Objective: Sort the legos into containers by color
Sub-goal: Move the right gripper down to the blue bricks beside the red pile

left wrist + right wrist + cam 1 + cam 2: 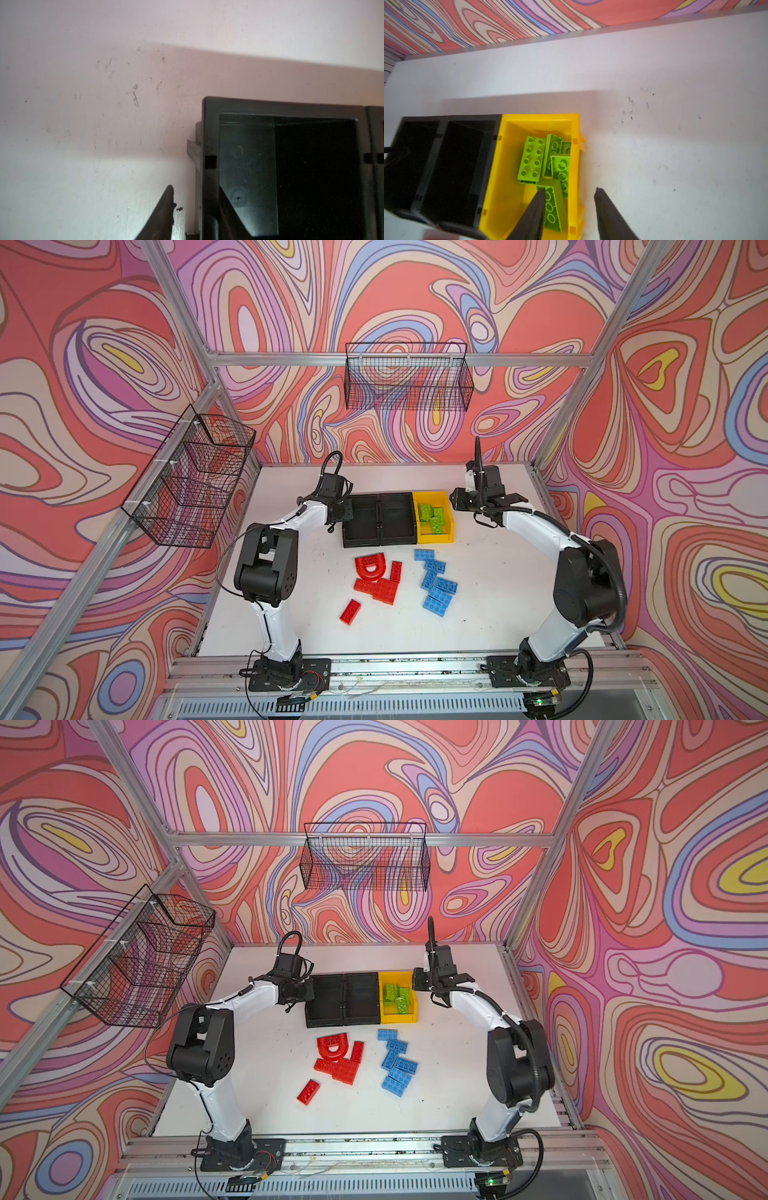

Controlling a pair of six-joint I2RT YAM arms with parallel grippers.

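The right hand [570,190] hangs empty with its jaws apart, one finger over the yellow bin [434,538], one outside it. The left hand [196,187] straddles a wall of the end black bin [209,128]; whether it pinches I cannot tell. Chunky, studded lime green legos [432,514] lie jumbled in the yellow bin. Red legos [380,589], an arch [365,560] among them, and blue legos [436,593] sit in two clusters on the white surface [498,593] before the bins.

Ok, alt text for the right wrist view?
Lime green legos lie piled in the yellow bin, joined to two black bins on a white table. The right hand hangs open, one finger over the legos, the other outside the bin.
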